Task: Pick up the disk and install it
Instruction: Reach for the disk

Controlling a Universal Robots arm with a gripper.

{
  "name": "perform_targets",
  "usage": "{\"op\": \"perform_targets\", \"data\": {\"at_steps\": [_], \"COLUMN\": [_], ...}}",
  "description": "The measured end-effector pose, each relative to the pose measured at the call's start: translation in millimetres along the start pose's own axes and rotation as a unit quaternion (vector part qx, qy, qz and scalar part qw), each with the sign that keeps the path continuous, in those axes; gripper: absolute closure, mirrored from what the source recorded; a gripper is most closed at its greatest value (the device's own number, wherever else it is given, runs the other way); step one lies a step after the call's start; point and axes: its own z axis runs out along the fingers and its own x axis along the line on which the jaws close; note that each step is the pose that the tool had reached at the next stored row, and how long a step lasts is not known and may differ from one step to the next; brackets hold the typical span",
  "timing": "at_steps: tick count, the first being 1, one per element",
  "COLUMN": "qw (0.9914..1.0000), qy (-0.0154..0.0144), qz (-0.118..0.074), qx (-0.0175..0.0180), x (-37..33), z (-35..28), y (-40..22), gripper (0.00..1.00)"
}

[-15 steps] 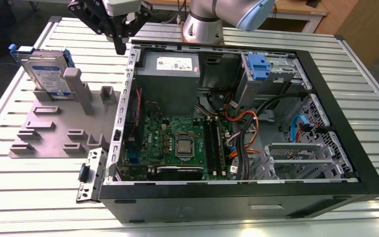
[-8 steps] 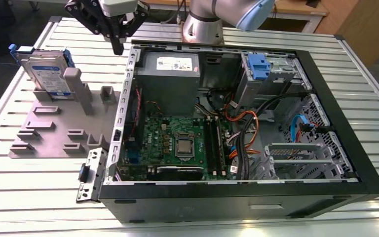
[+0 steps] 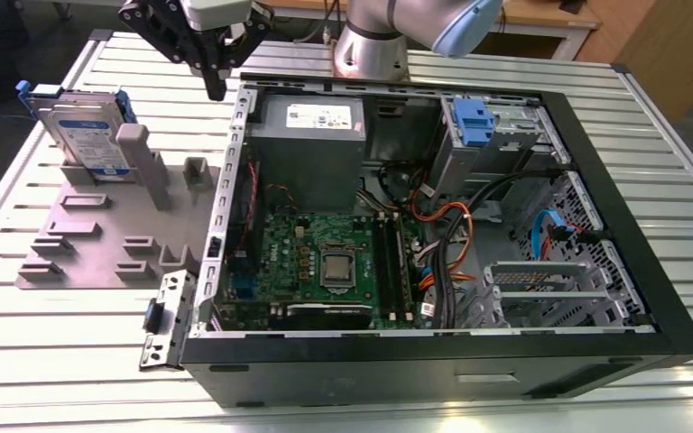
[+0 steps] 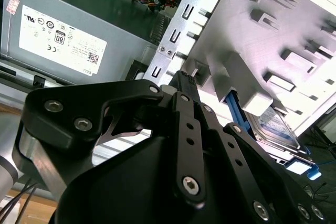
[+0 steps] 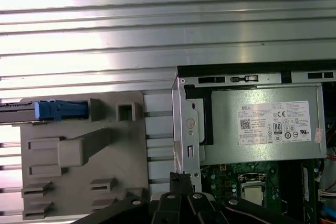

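My jaws are pressed together and hold nothing. In the exterior view they hang in the air with the tips pointing down, over the gap between the grey holder (image 3: 94, 234) and the open case (image 3: 443, 361). They are close to the case's back corner on the exterior view's left.

The disk (image 3: 82, 135) is not in my jaws. It stands on its edge in a slot at the far end of the holder, with its white and blue label facing out. A blue frame runs round it. It is on the exterior view's left of my jaws, near them but not touching.

In the first wrist view I see the disk (image 5: 58, 109) edge on as a thin strip with a blue end, on the holder (image 5: 131, 171). In the second wrist view the disk (image 4: 275, 129) peeks out past my black links, beside the holder (image 4: 273, 30).

The holder lies flat on the ribbed tabletop (image 3: 58, 343), just beside the case. In the case there is a grey box (image 3: 310, 153) with a white sticker, a green board (image 3: 322, 262) and a blue bracket (image 3: 473, 122). The grey box (image 5: 262, 124) sits in the case's corner (image 5: 186, 124).
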Motion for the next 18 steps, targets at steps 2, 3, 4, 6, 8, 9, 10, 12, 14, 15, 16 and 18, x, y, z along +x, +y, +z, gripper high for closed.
{"op": "perform_targets", "data": {"at_steps": [2,3,4,6,8,9,10,12,14,15,16,18], "qw": [1.0,1.0,1.0,1.0,1.0,1.0,1.0,1.0,1.0,1.0,1.0,1.0], "qy": [0.0,0.0,-0.0001,-0.0001,0.0,-0.0001,-0.0001,0.0,0.0,0.0,0.0,0.0], "qz": [0.0,0.0,0.0,0.0,0.0,0.0,0.0,0.0,0.0,0.0,0.0,0.0], "qx": [0.0,0.0,-0.0001,-0.0001,0.0,-0.0001,-0.0001,0.0,0.0,0.0,0.0,0.0], "x": [0.0,0.0,0.1,1.8,5.7,6.8,7.5,8.2,8.5,8.5,8.6,9.4], "z": [0.0,0.1,0.1,0.1,0.1,0.3,0.4,0.5,0.5,0.5,0.6,0.5], "y": [0.0,0.0,0.0,-0.1,-0.5,-0.5,-0.5,-0.5,-0.6,-0.6,-0.6,-0.7], "gripper": [0.89,0.89,0.89,0.89,0.89,0.89,0.89,0.89,0.89,0.89,0.89,0.89]}}
